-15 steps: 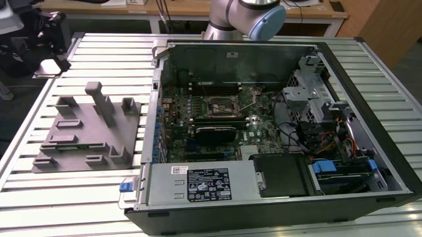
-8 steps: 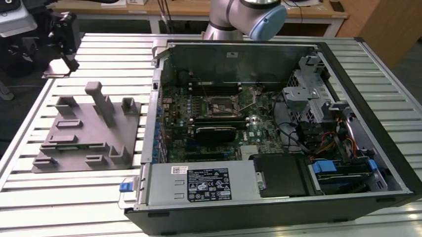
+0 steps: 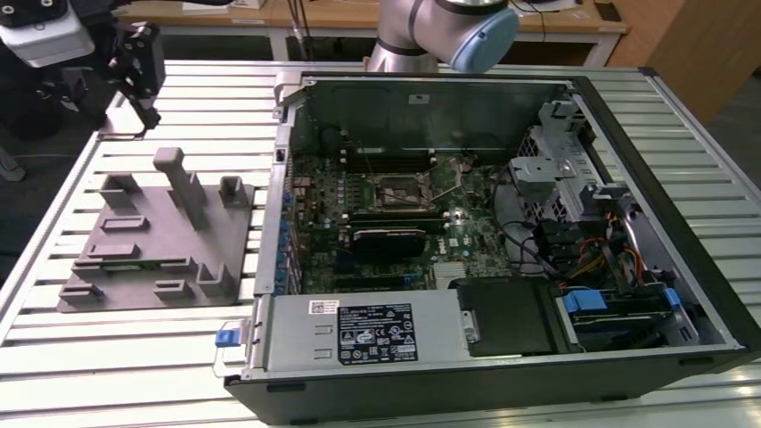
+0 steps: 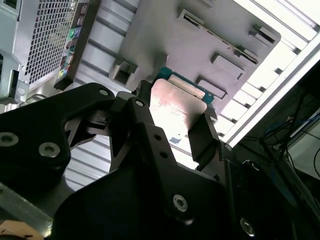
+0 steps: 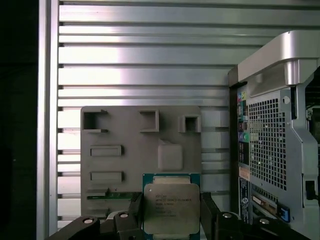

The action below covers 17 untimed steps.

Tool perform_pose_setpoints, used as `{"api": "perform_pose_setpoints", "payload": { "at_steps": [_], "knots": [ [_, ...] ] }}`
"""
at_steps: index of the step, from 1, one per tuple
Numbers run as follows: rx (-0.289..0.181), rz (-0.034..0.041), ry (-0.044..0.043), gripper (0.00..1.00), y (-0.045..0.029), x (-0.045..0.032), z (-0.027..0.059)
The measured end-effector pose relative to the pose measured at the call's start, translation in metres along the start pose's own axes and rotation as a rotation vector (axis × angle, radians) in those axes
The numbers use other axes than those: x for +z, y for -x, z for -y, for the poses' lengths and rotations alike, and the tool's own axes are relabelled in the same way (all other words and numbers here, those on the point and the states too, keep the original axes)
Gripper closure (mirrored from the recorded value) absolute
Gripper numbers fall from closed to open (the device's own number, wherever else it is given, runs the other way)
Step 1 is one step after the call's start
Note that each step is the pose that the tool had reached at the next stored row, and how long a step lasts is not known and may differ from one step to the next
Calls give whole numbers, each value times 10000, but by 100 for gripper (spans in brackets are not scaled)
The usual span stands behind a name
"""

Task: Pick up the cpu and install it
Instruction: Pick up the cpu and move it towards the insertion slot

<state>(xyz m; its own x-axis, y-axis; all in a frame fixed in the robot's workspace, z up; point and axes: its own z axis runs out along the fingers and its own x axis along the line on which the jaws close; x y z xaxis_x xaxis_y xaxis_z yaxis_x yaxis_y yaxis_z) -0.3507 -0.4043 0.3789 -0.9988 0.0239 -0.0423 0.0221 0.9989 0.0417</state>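
the tool [image 5: 172, 215] is clamping the cpu [image 5: 171, 205] by two opposite edges (metal top toward the wrist), likely sparing its underside contacts.

Silver-grey jointed robot arm [image 3: 411, 36] with a pale blue joint cap, black two-fingered gripper [image 5: 171, 214] at its end, fingers [image 5: 209, 215] pressed against opposite edges of the pale silver-topped square cpu [image 5: 170, 200] held between them
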Motion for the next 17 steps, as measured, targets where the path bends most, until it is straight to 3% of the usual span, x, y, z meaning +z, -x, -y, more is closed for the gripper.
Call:
{"api": "perform_pose_setpoints", "payload": {
  "at_steps": [17],
  "knots": [
    [0, 0, 1, 46, 418, 18, -10]
  ]
}}
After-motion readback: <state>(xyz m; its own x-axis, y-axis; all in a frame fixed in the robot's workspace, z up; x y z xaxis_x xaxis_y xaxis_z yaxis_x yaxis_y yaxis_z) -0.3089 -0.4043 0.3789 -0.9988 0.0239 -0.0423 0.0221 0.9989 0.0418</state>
